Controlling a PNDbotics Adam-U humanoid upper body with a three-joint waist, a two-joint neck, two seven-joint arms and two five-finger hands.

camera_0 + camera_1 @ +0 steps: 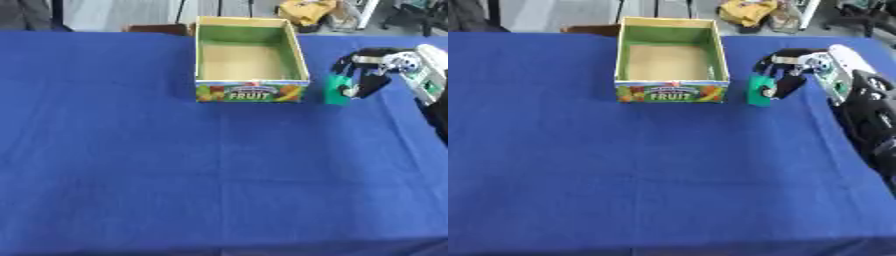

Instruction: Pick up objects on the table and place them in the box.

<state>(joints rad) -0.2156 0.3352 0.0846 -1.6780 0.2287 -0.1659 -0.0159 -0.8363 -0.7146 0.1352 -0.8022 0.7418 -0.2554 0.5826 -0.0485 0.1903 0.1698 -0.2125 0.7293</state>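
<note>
The right hand [785, 70] has its fingers curled round a small green block [758, 91] at the 3 o'clock side of the open fruit box [250, 93] on the blue worktop [175, 170], probably ready to lift it in.

Green block [758, 90] upright, beside open box [671, 92]

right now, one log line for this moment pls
right hand: shut on green object, beside box | box: looks empty | left hand: not in view | stage: pick, not yet placed
</note>
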